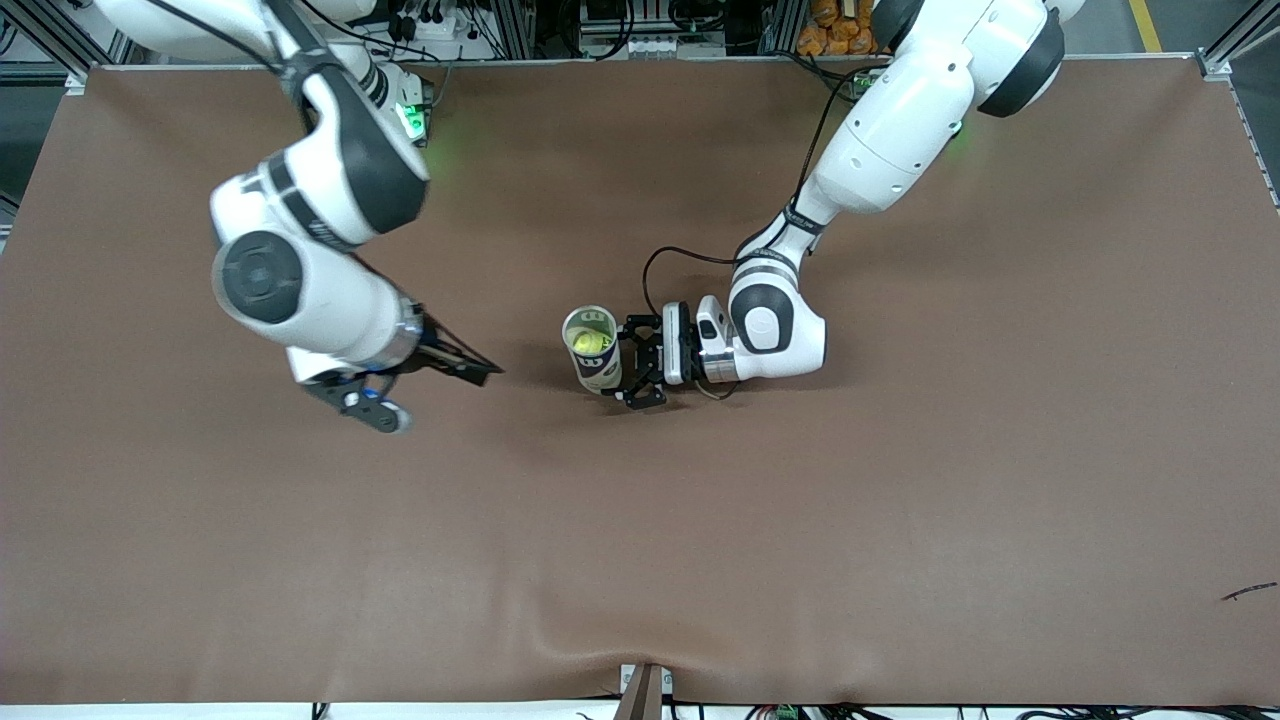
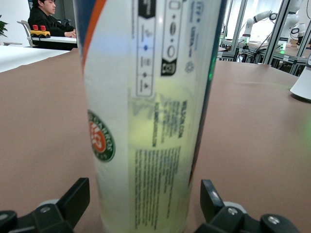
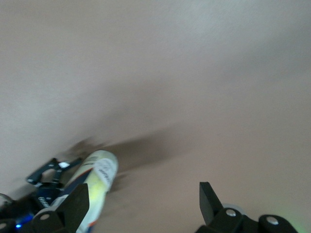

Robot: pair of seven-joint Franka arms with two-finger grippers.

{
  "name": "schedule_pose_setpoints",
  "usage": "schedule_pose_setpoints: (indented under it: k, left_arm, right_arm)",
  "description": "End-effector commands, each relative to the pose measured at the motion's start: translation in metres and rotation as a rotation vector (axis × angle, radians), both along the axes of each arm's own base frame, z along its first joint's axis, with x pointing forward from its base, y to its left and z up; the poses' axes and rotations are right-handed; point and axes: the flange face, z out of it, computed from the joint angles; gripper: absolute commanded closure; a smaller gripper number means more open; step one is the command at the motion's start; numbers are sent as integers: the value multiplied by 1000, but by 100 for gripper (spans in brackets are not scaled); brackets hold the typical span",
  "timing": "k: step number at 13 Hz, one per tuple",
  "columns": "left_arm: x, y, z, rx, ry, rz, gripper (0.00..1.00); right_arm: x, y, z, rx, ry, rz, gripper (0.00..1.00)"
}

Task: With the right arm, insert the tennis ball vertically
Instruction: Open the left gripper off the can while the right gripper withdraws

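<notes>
**Tennis ball sitting inside upright can**

The right end effector [image 1: 425, 390] is being held released, fingers spread, over bare brown bench [image 1: 900, 520] toward the right arm's end. The left end effector [image 1: 640, 362], also released, is flanking the upright can [image 1: 592, 350] without gripping. The tennis ball [image 1: 588, 342] is resting inside the can.

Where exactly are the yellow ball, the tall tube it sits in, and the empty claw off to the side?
Yellow-green tennis ball [image 1: 588, 343]: front view, its top inside the tube's mouth.
Upright white printed ball tube [image 2: 146, 121]: left wrist view, mid wall.
Black two-finger right gripper [image 1: 430, 390]: front view, gap between open fingers.
</notes>
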Motion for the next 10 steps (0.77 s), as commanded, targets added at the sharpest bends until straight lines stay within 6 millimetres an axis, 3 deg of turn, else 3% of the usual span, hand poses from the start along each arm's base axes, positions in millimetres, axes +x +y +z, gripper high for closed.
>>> schedule_pose_setpoints:
  k: [1,4,6,10]
  left_arm:
    - [-9,18,16,11,9,13,0]
    - [-22,41,38,6,20,-6,0]
    - [-15,79,51,42,-5,-37,0]
    - [7,136,65,62,45,-152,0]
  right_arm:
    - [-9,-23,22,-11,-11,116,0]
    - [-11,-94,48,-38,-44,287,0]
    - [-14,-147,65,-42,-19,330,0]
    - [-35,-244,106,35,-27,423,0]
